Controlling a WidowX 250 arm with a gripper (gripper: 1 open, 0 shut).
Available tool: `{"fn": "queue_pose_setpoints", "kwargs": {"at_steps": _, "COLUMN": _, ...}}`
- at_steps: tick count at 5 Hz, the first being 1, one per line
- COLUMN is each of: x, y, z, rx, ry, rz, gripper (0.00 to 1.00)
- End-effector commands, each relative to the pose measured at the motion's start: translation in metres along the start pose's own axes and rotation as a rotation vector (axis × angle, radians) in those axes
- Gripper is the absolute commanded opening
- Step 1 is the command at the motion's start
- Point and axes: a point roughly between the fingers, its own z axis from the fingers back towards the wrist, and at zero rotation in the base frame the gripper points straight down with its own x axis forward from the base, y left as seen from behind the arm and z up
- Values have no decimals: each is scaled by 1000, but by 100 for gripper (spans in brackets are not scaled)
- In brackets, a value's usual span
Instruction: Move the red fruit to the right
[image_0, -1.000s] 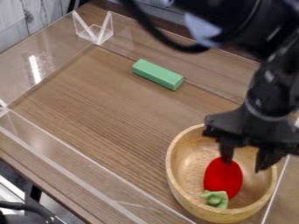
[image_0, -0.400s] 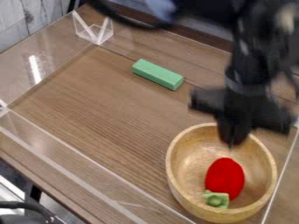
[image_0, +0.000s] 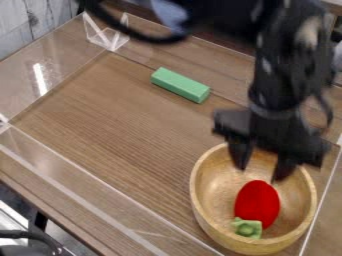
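The red fruit (image_0: 255, 203) lies inside the wooden bowl (image_0: 198, 188) at the front right, its pale green cap pointing toward the near rim. My gripper (image_0: 265, 166) hangs just above the bowl's far side, over the fruit and apart from it. It is open, with one dark finger (image_0: 242, 157) on the left and the other on the right, and nothing between them. The black arm rises behind it toward the top of the view.
A flat green block (image_0: 179, 84) lies on the wooden tabletop, left of and beyond the bowl. A clear plastic stand (image_0: 104, 35) sits at the far left corner. Low transparent walls border the table at the left and front.
The gripper rose out of the bowl from around the fruit, looked shut for a moment, and now stands open above it. The fruit stayed in place.
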Motion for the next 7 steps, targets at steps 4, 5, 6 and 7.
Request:
{"fn": "queue_pose_setpoints", "kwargs": {"at_steps": 4, "x": 18, "y": -13, "z": 6, "rx": 12, "ry": -56, "rz": 107, "gripper": 0}}
{"fn": "queue_pose_setpoints", "kwargs": {"at_steps": 5, "x": 45, "y": -19, "z": 35, "rx": -36, "ry": -117, "rz": 33, "gripper": 0}}
{"fn": "queue_pose_setpoints", "kwargs": {"at_steps": 6, "x": 69, "y": 1, "z": 41, "rx": -35, "ry": -174, "rz": 44, "gripper": 0}}
{"fn": "queue_pose_setpoints", "kwargs": {"at_steps": 7, "x": 87, "y": 26, "z": 36, "rx": -10, "ry": -207, "rz": 93, "gripper": 0}}
